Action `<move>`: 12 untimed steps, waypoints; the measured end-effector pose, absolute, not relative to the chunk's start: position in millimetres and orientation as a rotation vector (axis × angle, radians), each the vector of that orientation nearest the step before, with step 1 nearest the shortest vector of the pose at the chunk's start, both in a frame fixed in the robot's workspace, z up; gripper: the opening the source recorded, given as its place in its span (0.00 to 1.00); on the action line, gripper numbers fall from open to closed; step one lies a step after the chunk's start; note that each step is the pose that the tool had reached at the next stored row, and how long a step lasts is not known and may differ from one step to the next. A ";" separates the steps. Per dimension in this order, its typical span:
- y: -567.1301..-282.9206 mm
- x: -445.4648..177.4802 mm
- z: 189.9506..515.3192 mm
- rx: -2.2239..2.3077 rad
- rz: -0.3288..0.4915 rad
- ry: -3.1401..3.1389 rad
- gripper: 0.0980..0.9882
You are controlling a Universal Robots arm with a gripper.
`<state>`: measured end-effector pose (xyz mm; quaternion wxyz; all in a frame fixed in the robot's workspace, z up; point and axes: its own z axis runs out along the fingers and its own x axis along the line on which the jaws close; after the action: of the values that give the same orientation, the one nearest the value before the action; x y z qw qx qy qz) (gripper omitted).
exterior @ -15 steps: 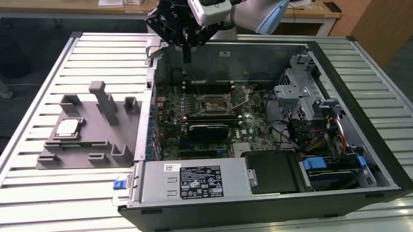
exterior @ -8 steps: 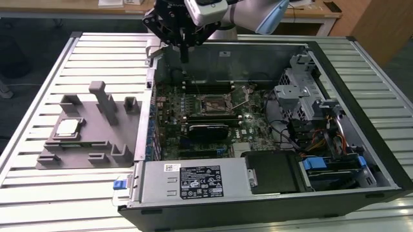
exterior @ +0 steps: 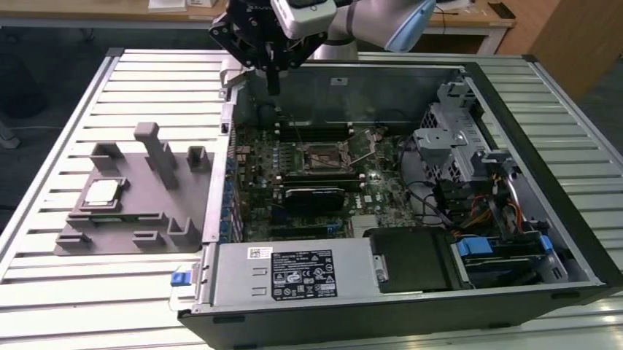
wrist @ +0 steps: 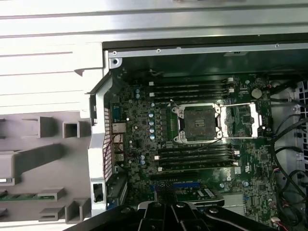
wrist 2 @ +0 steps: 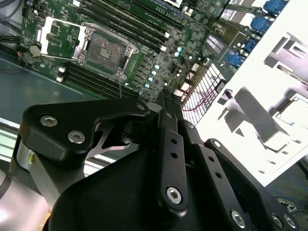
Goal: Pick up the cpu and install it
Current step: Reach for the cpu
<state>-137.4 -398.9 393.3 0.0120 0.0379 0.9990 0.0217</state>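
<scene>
The cpu [exterior: 102,192], a small silver square with a pale rim, lies flat in a recess of the grey fixture [exterior: 131,219] on the exterior view's left, beside the open computer case. Part of the cpu [wrist 2: 294,109] also shows in the second wrist view. My gripper [exterior: 276,90] hangs above the case's back left corner, well away from the cpu, its fingers pressed together and shut on nothing. The black fingers [wrist 2: 169,139] run as one narrow bar in the second wrist view. The motherboard's empty socket [exterior: 322,154] [wrist: 199,122] [wrist 2: 103,48] stands with its metal frame swung open.
Black memory sticks [wrist: 192,89] flank the socket. A grey power supply [exterior: 292,273] with a black label fills the case's front, and a drive cage [exterior: 457,142] with cables its right. Upright posts [exterior: 156,153] rise from the fixture. Everything rests on a slatted metal table [exterior: 87,292].
</scene>
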 end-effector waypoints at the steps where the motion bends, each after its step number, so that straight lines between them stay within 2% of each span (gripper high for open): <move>1: -398.9 -138.2 393.3 0.118 0.068 3.115 0.01; 12: -398.9 -147.1 393.3 0.118 0.067 3.115 0.01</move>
<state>-147.1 -398.9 393.3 0.0120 0.0379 0.9990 0.0216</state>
